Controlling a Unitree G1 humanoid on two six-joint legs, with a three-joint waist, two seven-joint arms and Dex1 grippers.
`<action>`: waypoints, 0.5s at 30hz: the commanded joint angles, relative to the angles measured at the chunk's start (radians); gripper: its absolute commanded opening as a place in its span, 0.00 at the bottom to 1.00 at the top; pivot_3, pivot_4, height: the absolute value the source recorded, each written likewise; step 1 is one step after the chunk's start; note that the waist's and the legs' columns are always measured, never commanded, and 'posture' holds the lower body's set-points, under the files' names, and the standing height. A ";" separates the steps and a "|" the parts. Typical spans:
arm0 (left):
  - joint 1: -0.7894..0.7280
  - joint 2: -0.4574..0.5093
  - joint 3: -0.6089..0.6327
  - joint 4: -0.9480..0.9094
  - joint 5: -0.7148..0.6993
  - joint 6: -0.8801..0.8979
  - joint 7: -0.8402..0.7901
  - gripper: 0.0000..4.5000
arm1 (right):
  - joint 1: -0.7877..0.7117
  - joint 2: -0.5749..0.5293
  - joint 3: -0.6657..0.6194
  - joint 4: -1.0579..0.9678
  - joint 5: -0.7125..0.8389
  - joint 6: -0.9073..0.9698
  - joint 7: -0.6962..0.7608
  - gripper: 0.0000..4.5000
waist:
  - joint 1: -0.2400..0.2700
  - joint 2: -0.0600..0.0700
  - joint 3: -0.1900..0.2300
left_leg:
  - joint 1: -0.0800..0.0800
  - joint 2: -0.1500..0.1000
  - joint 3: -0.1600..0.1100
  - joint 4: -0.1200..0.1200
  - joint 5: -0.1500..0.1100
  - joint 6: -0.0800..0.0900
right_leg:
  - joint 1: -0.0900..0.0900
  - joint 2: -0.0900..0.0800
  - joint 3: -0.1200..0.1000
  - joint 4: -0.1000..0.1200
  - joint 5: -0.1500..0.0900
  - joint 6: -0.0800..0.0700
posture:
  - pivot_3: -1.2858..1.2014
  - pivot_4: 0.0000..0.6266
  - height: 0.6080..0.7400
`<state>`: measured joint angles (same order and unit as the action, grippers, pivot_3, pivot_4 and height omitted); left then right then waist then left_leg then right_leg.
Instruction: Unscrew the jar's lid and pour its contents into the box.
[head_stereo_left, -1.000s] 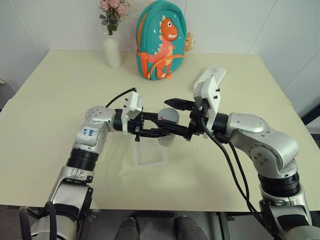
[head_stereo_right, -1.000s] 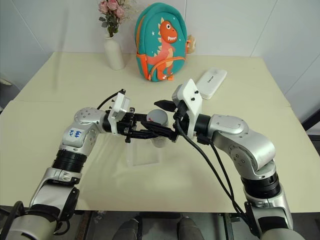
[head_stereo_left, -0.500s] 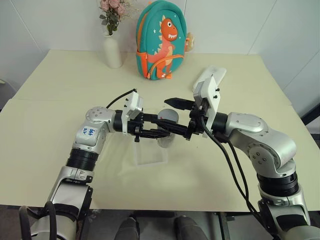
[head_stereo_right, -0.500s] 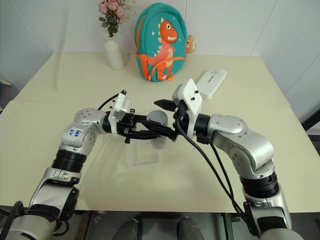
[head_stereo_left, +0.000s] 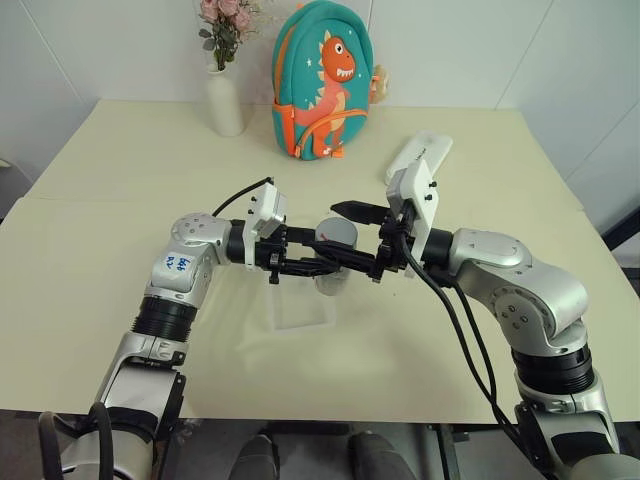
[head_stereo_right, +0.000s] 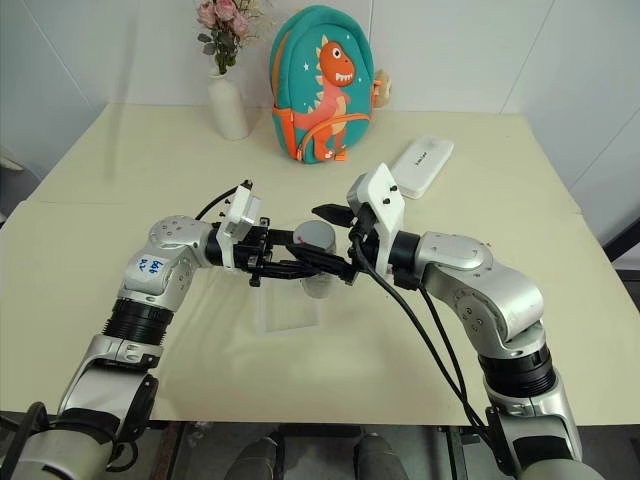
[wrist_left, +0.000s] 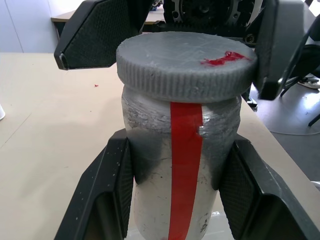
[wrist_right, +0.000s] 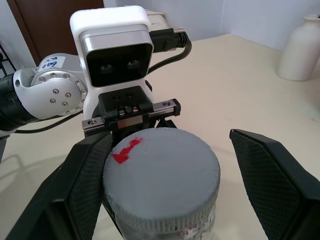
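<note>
My left gripper (head_stereo_left: 328, 263) is shut on the body of the jar (wrist_left: 185, 150), a small clear jar with a red stripe, and holds it upright above the box (head_stereo_left: 303, 308), a shallow clear tray on the table. The grey lid (wrist_right: 160, 170) with a red mark sits on the jar. From the opposite side my right gripper (wrist_right: 170, 136) is open and straddles the lid. One of its fingers (wrist_right: 85, 180) lies against the lid's rim and the other finger (wrist_right: 270, 175) stands a little apart from it. The contents are hidden inside the jar.
A teal dinosaur backpack (head_stereo_left: 322, 80) and a white vase (head_stereo_left: 225, 100) with pink flowers stand at the table's far edge. A white oblong case (head_stereo_left: 418, 155) lies behind my right wrist. Bare tabletop (head_stereo_left: 90, 250) surrounds the box on every side.
</note>
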<state>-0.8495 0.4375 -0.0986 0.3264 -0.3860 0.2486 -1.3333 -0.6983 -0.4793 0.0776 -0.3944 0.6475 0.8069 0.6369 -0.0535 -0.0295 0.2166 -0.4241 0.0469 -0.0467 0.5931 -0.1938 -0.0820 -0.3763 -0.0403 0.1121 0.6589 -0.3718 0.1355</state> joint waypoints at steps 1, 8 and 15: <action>-0.033 0.004 0.009 -0.030 -0.003 -0.009 -0.002 0.44 | -0.002 0.008 -0.008 -0.019 0.002 -0.022 0.011 0.87 | 0.000 0.000 0.000 | 0.000 0.000 0.000 0.000 0.000 0.000 | 0.000 0.000 0.000 0.000 0.000 0.000 | 0.52 0.24 1.00; -0.033 0.004 0.010 -0.031 -0.003 -0.009 0.000 0.44 | -0.004 0.014 -0.010 -0.017 -0.001 -0.022 0.012 0.87 | 0.000 0.000 0.000 | 0.000 0.000 0.000 0.000 0.000 0.000 | 0.000 0.000 0.000 0.000 0.000 0.000 | 0.52 0.24 1.00; -0.029 0.004 0.008 -0.034 -0.003 -0.006 0.000 0.44 | -0.018 0.018 -0.018 -0.012 -0.001 -0.025 0.012 0.87 | 0.000 0.000 0.000 | 0.000 0.000 0.000 0.000 0.000 0.000 | 0.000 0.000 0.000 0.000 0.000 0.000 | 0.52 0.24 1.00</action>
<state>-0.8569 0.4375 -0.0985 0.3262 -0.3859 0.2487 -1.3318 -0.6984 -0.4658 0.0775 -0.3895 0.6441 0.8059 0.6422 -0.0535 -0.0295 0.2166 -0.4240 0.0469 -0.0467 0.5931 -0.1938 -0.0820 -0.3763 -0.0403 0.1121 0.6590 -0.3718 0.1355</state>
